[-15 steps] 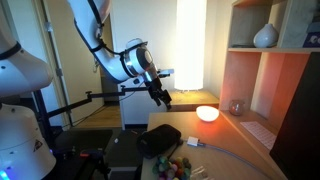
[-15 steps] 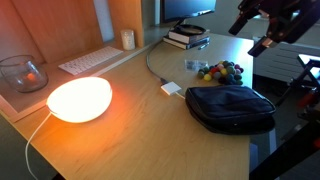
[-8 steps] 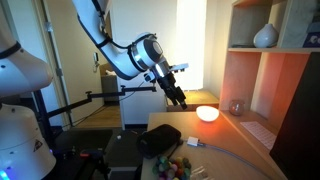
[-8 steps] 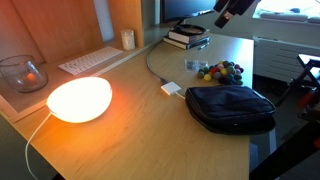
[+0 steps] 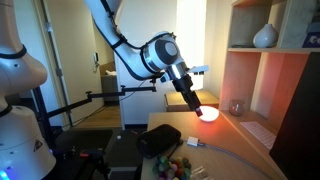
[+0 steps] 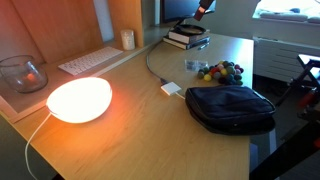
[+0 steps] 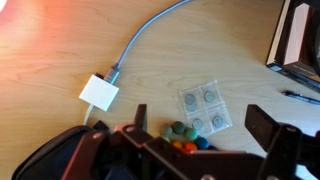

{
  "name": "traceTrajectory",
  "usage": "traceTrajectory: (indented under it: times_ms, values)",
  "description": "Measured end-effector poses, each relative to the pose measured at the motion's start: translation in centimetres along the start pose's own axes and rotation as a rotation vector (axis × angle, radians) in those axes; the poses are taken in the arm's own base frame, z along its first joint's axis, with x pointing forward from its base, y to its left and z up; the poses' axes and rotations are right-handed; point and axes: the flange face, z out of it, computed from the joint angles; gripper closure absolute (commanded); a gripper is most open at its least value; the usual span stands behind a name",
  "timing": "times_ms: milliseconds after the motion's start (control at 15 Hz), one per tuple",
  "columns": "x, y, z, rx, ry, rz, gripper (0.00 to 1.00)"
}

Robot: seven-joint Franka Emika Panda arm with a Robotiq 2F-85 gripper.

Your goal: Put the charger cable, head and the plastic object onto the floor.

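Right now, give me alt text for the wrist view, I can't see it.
The open hand hangs over a wooden table where a white charger head lies, its cable running to the top edge. Right of the head lie a clear packet of four discs and some coloured balls; a black pouch fills the lower left corner.

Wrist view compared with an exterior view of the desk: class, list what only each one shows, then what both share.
Both views show the clear plastic pack of four grey discs. Only an exterior view shows the whole glowing round lamp, the clear glass bowl and the white keyboard. Both share the small white boxy plug block, its thin pale cable, the black fabric pouch and the multicoloured beads.
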Motion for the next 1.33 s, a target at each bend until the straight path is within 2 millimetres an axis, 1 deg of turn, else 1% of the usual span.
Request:
traceTrajectory:
  times_ms: [267,733,933,1067,1333]
  values:
    - [-0.2,0.8,0.8,-0.001,0.017,0.018,0.0]
    - [-0.3,0.7,0.9,0.0,0.016,0.021,0.0]
    - [-0.2,0.5,1.3,0.016,0.019,0.019,0.0]
    - [-0.7,0.4,1.3,0.017,0.016,0.037,0.0]
    - [-2.6,-0.6,1.4,0.015,0.005,0.098,0.0]
